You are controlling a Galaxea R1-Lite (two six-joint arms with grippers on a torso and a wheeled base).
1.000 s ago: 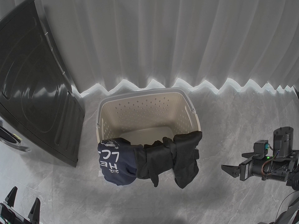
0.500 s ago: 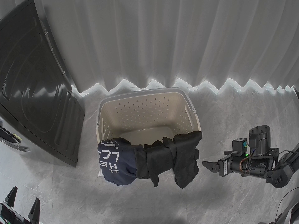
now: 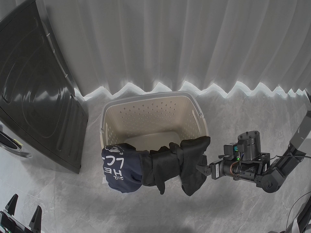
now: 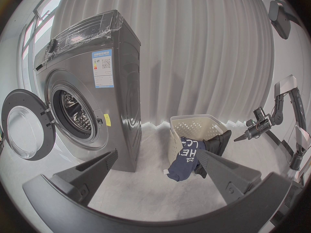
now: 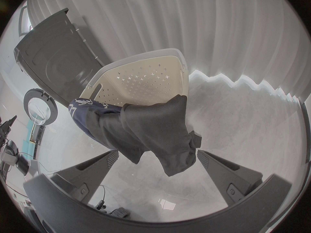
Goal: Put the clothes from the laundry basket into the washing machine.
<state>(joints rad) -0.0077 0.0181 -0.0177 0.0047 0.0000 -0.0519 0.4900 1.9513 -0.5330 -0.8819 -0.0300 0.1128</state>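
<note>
A cream laundry basket (image 3: 152,114) stands on the floor before the curtain. Over its front rim hang a black garment (image 3: 181,165) and a navy T-shirt (image 3: 120,170) with white lettering. My right gripper (image 3: 200,170) is level with the black garment's hanging right end, its tip at the cloth's edge. In the right wrist view the right gripper (image 5: 157,154) is open, and the black garment (image 5: 155,130) hangs just ahead of the spread fingers. My left gripper (image 3: 26,203) is open, low at the front left, far from the basket. The washing machine (image 4: 97,97) has its door (image 4: 22,127) swung open.
The washing machine (image 3: 35,88) stands left of the basket, with its drum opening (image 4: 73,114) facing the left arm. A white curtain (image 3: 168,36) closes off the back. Bare grey floor (image 3: 246,114) lies to the right of the basket and in front of it.
My right gripper has moved left across the floor from the right edge up to the black garment's hanging end. The left gripper and the clothes have not moved.
</note>
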